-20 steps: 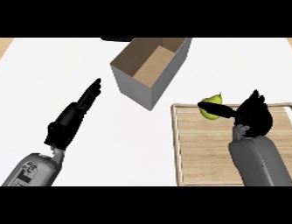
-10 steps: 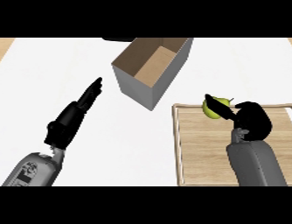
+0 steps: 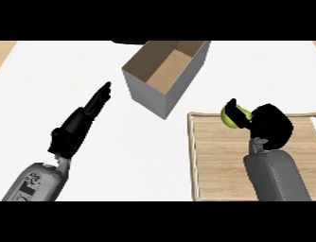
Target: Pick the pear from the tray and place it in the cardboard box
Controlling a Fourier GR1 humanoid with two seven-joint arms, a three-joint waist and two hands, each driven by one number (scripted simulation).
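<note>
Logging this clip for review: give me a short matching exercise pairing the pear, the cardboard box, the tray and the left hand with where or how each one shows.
Things:
1. pear
2. cardboard box
3. tray
4. left hand

States:
A. open on top, standing behind the tray's left corner
B. fingers straight, holding nothing, over the white counter
C. flat at the lower right, wooden floor with a pale rim
D. gripped in the right hand at the tray's far edge

Pairs: 1-D, 2-A, 3-C, 4-B

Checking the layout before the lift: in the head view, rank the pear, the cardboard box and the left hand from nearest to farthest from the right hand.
1. pear: within the right hand's curled fingers, over the tray's far left corner.
2. cardboard box: up and left, on the counter.
3. left hand: far left, fingers straight.
</note>
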